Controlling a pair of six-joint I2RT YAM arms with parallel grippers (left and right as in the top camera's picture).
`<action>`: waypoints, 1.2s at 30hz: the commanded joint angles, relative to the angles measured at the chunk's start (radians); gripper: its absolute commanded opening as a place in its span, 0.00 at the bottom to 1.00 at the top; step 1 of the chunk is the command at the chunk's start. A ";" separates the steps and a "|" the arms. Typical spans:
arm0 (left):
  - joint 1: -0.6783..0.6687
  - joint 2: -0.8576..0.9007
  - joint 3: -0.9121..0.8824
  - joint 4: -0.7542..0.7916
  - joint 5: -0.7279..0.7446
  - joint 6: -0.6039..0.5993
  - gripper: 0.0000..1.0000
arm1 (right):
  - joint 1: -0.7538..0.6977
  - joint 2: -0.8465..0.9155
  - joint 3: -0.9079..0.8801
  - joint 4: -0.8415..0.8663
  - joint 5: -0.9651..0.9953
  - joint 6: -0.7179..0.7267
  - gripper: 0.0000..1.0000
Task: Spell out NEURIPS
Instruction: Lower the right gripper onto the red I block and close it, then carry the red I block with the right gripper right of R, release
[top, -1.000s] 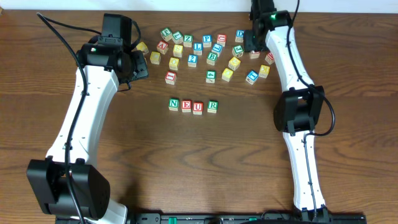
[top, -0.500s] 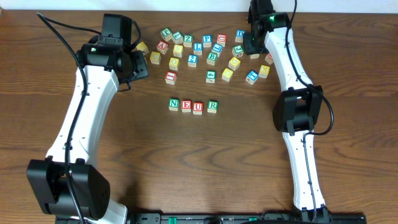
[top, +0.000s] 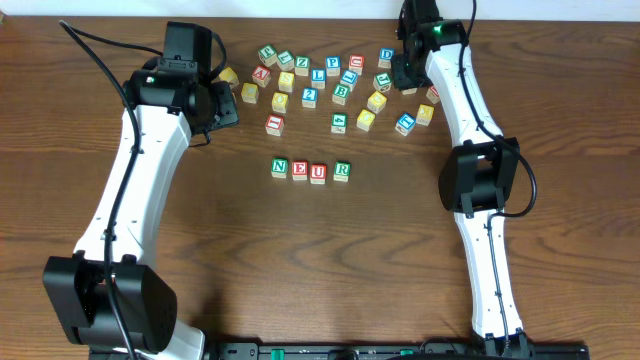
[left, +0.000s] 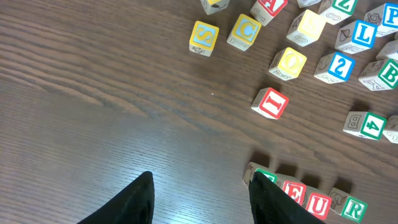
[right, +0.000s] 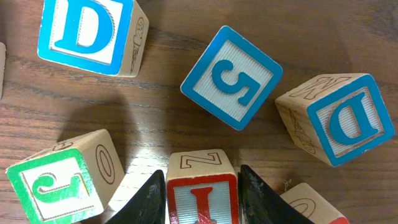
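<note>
Dark wooden table (top: 330, 250). Nearest, we see row of pale wooden letter cubes N, E, U, R (top: 310, 170). Beyond row, leftward: left gripper (left: 202, 180) part open, empty. Farthest, right of row: right gripper (right: 202, 174) clamped on red-lettered wooden I cube (right: 202, 196) among scattered wooden letter cubes (top: 330, 80).

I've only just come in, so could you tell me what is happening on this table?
Two robot arms are spelling NEURIPS with wooden letter cubes. A row reading N, E, U, R lies in the middle of the table. At the right end of the loose pile, the right gripper has its fingers against both sides of a red I cube. The left gripper hangs open and empty over bare wood near the pile's left end.
</note>
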 joint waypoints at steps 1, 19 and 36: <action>0.005 -0.008 0.006 -0.003 -0.006 0.010 0.49 | 0.003 0.021 -0.019 0.003 -0.002 -0.013 0.33; 0.005 -0.008 0.006 -0.003 -0.006 0.010 0.49 | 0.003 -0.046 -0.039 0.007 -0.002 -0.012 0.16; 0.005 -0.008 0.006 -0.002 -0.006 0.010 0.49 | 0.039 -0.429 -0.039 -0.323 -0.122 -0.011 0.15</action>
